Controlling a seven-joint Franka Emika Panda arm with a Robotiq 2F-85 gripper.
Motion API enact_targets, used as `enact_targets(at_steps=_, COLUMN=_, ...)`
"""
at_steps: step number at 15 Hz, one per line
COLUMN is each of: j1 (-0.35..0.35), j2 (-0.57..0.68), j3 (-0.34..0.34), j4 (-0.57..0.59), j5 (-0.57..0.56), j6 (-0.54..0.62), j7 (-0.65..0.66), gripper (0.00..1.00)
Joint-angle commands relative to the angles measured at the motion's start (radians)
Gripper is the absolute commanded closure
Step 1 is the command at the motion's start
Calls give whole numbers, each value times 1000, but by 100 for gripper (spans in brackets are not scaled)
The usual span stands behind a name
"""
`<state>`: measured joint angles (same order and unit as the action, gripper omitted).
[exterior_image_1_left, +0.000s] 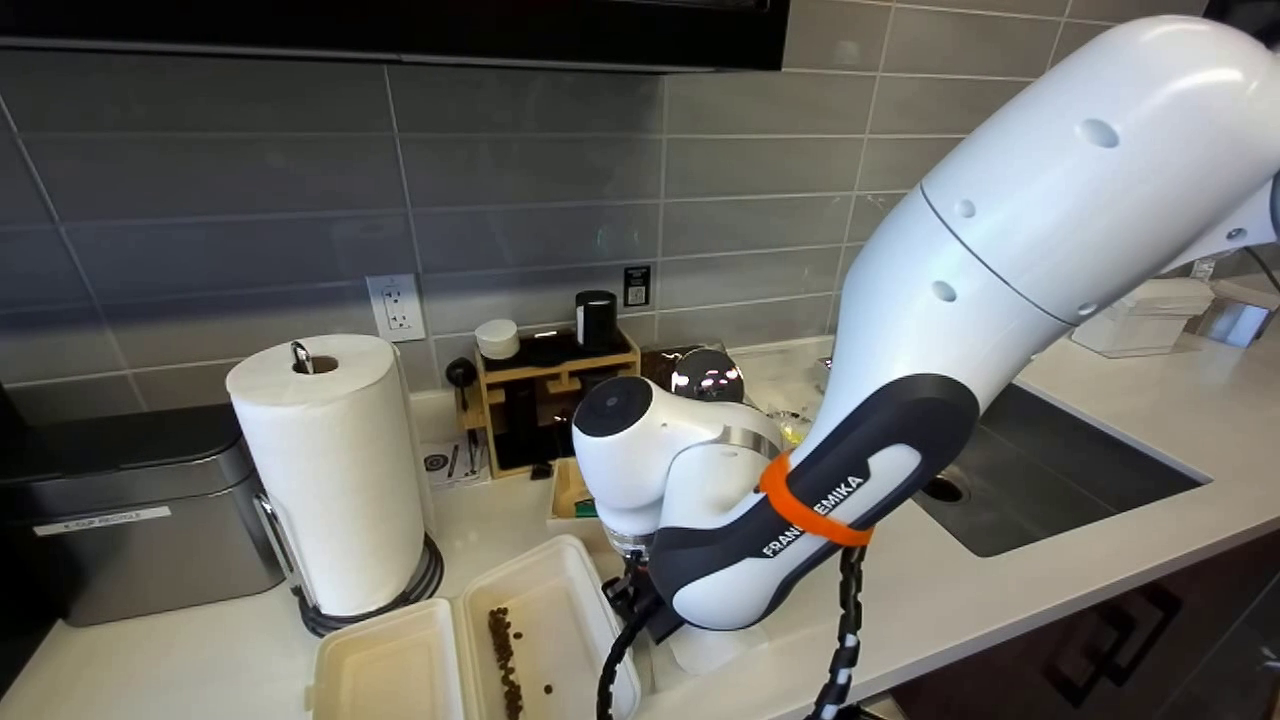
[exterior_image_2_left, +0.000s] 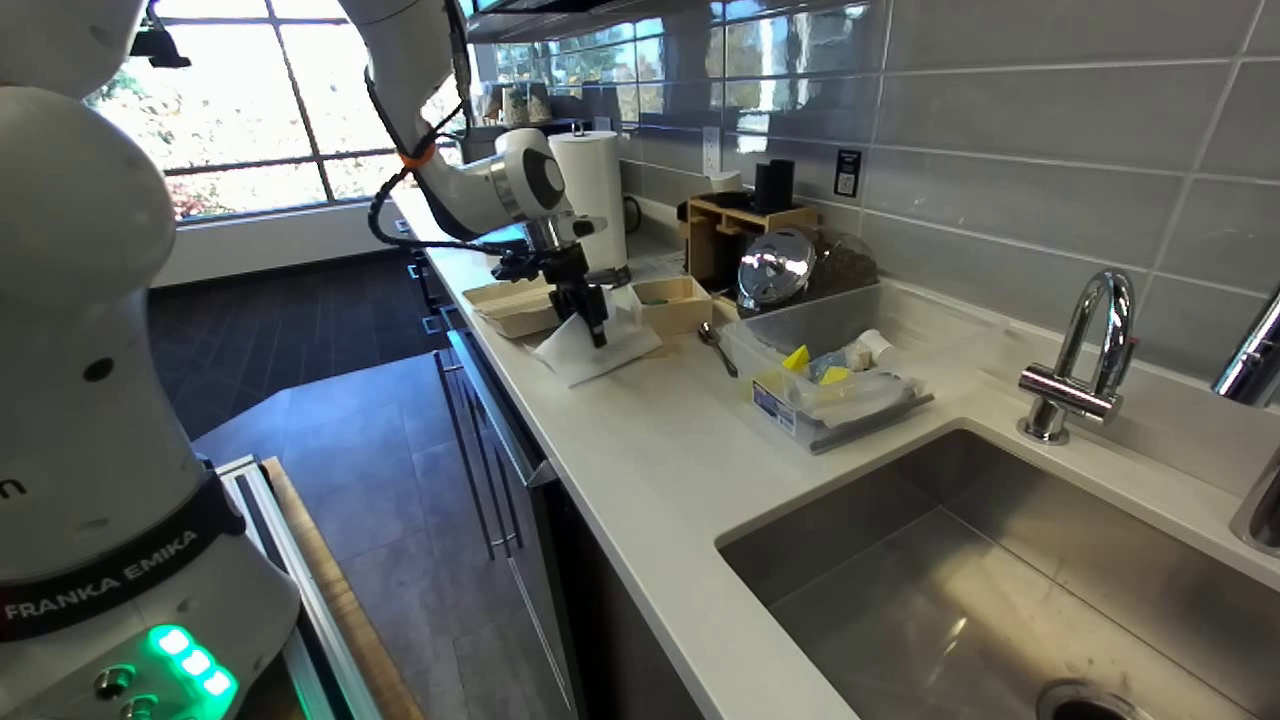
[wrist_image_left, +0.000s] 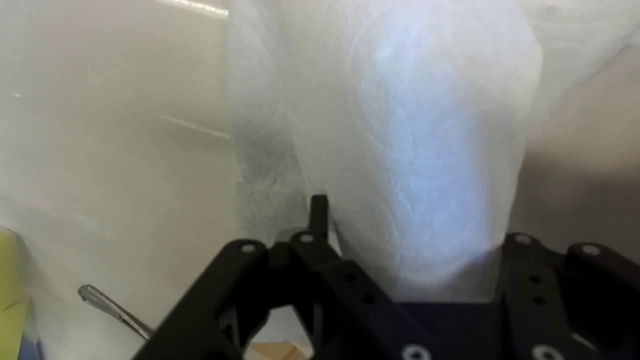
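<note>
— Where's the towel?
— On the counter; in an exterior view, the container is just to its left, the wooden box just beyond it, the spoon and the bin to its right
— And the jaws?
— Down at the towel, standing apart, and the wrist view shows a raised fold between them. Whether they grasp it, I can't tell
— What's in the container?
— Small brown bits, mostly in a row at the left

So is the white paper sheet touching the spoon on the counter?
Apart. In an exterior view, a strip of countertop shows between the nearest corner of the paper sheet and the spoon.
</note>
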<state>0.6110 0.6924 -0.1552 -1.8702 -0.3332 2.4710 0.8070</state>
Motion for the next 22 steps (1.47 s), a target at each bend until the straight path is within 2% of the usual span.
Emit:
enact_targets(at_steps=1, j1=2, j2=22, j3=7, j4=34, j5=-32, j6=-13, j7=39, gripper=34)
enact_targets(at_steps=11, j1=8, j2=85, j3=-10, j4=99, j5=-43, j6=-11, j7=148, gripper=33)
enact_targets(at_steps=15, j1=12, j2=114, j3=-13, j4=125, j5=-42, j6=-23, j7=174, gripper=25)
enact_targets(at_steps=22, j1=31, j2=108, j3=-37, j4=127, j5=-61, j6=-57, j7=210, gripper=25)
